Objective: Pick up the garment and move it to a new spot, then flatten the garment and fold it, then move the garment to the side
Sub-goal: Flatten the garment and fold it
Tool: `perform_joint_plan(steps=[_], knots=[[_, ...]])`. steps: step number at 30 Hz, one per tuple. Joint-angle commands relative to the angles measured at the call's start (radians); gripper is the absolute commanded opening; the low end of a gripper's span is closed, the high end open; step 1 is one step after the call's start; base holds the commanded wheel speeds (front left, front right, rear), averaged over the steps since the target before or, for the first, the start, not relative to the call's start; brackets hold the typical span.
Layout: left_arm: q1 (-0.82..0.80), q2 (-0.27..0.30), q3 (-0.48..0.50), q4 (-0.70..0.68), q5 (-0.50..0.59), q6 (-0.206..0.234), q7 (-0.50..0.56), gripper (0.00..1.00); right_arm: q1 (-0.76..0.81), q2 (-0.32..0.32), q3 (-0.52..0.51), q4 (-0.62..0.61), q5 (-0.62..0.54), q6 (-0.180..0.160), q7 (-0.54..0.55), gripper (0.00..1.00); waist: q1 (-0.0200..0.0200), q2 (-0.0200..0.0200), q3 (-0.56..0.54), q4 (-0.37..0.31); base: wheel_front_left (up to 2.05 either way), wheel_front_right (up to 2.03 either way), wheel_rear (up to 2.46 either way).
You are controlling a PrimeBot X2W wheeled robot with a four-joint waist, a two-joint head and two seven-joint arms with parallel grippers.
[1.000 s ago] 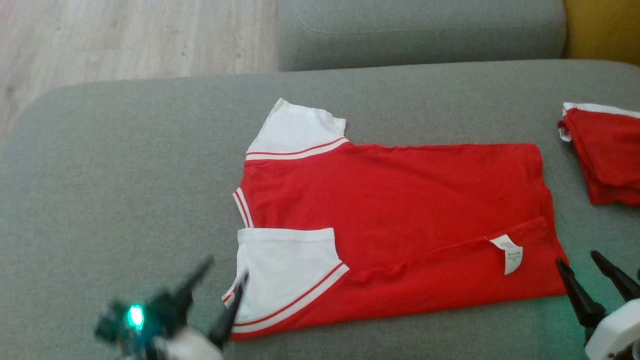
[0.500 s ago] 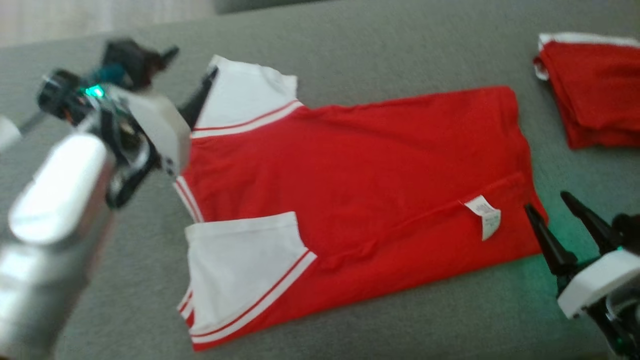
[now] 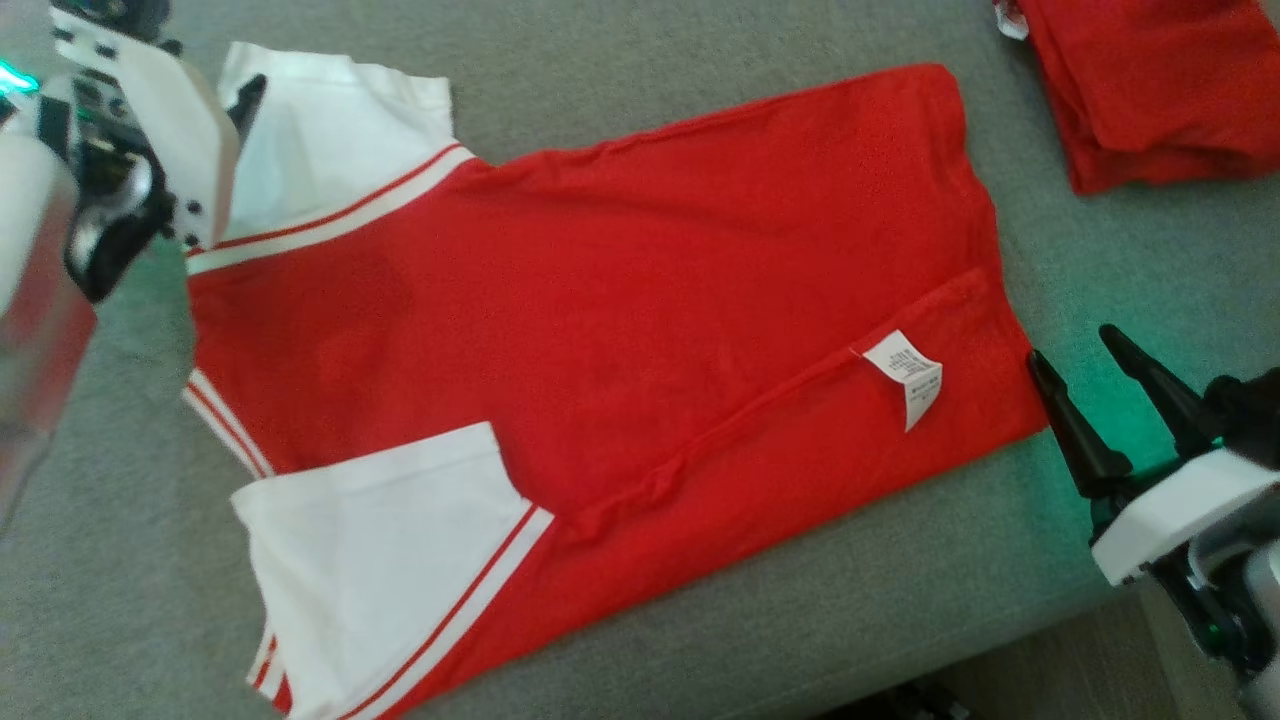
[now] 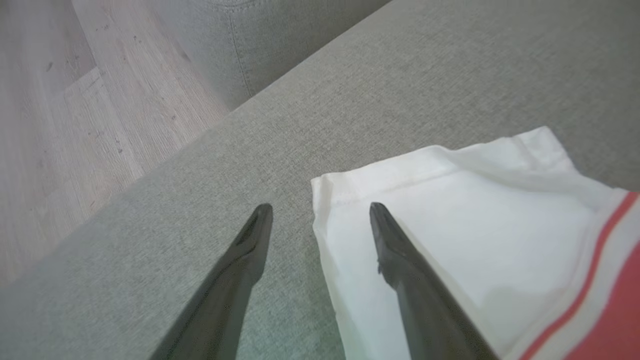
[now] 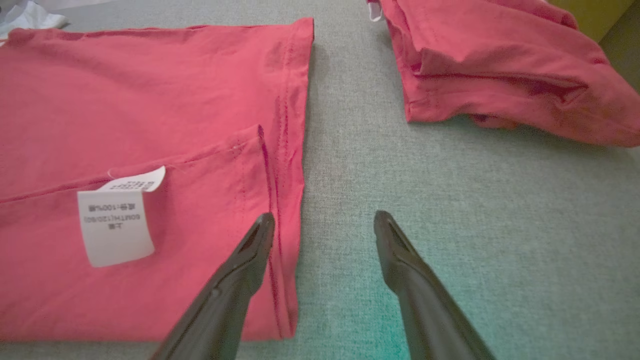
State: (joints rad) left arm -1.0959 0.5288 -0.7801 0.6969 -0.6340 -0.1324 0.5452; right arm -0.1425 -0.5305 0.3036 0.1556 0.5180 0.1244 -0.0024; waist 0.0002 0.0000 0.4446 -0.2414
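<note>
Matt, perhaps cotton garment (image 3: 620, 280); coarse-woven sofa (image 3: 820, 610)

A grey woven sofa cushion (image 3: 700, 40) carries everything. A red T-shirt (image 3: 600, 300) lies flat across the middle of the head view, its near edge folded over. One white sleeve (image 3: 330, 150) is at the upper left and another white sleeve (image 3: 370, 540) at the lower left. A white care label (image 3: 905, 370) shows near the right end. At the upper right, apart from the shirt, lies a folded red garment (image 3: 1150, 90).

Right gripper (image 3: 1072, 343): two tapered black fingers (image 3: 1070, 425), white housing (image 3: 1170, 510). Left gripper (image 4: 320, 206): same fingers, silver forearm (image 3: 30, 300).
</note>
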Motion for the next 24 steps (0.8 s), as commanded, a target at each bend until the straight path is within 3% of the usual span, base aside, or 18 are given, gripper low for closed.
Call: perform_joint_plan(steps=[1,11,12,13,14,15,24], knots=[[-0.061,0.051,0.029,-0.015,-0.009,0.002,0.011,1.0,-0.004,-0.024,0.011,-0.017,0.002,0.006,-0.015,1.0,-0.0002,0.0,0.023,-0.02,0.0,0.0,0.0],[-0.115,0.079,-0.013,0.049,-0.046,0.002,0.082,1.0,-0.05,-0.022,0.053,0.027,0.017,0.006,-0.044,1.0,-0.0002,0.0,0.049,-0.05,0.0,0.0,0.0],[-0.116,0.079,-0.017,0.046,-0.053,0.002,0.084,0.58,-0.053,-0.022,0.054,0.031,0.018,0.006,-0.047,1.0,-0.0002,0.0,0.051,-0.051,0.0,0.0,0.0],[-0.116,0.079,-0.02,0.042,-0.062,0.002,0.086,0.64,-0.056,-0.023,0.055,0.036,0.019,0.006,-0.049,1.0,-0.0002,0.0,0.052,-0.052,0.0,0.0,0.0],[-0.115,0.078,-0.025,0.036,-0.07,0.002,0.089,0.42,-0.058,-0.024,0.056,0.039,0.02,0.006,-0.052,1.0,-0.0002,0.0,0.053,-0.052,0.0,0.0,0.0],[-0.115,0.078,-0.03,0.028,-0.08,0.002,0.09,0.0,-0.06,-0.025,0.057,0.041,0.021,0.006,-0.053,1.0,-0.0002,0.0,0.053,-0.053,0.0,0.0,0.0],[-0.113,0.076,-0.086,-0.04,-0.091,0.002,-0.027,0.0,-0.102,-0.051,0.038,0.025,0.062,0.006,-0.034,1.0,-0.0002,0.0,0.015,-0.009,0.0,0.0,0.0]])
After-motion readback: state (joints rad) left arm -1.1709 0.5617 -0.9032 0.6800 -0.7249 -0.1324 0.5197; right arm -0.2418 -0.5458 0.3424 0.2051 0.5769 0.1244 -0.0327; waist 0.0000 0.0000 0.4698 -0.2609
